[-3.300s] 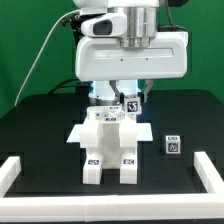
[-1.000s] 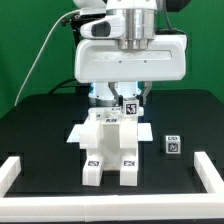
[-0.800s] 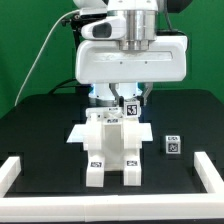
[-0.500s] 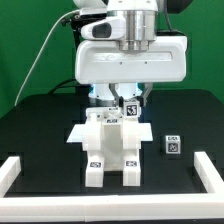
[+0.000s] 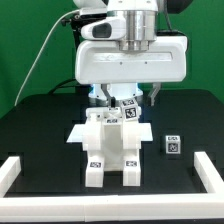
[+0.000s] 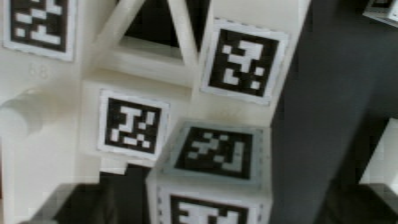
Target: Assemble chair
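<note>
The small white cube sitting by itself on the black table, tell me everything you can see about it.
The small cube looks like glossy white plastic, blocky, with a black-and-white square tag on its top and another on the face toward the camera. It rests flat on the black table, to the exterior view's right of the partly built chair, apart from it; only the table touches it.

bright even lighting, low resolution, wrist view blurred
</note>
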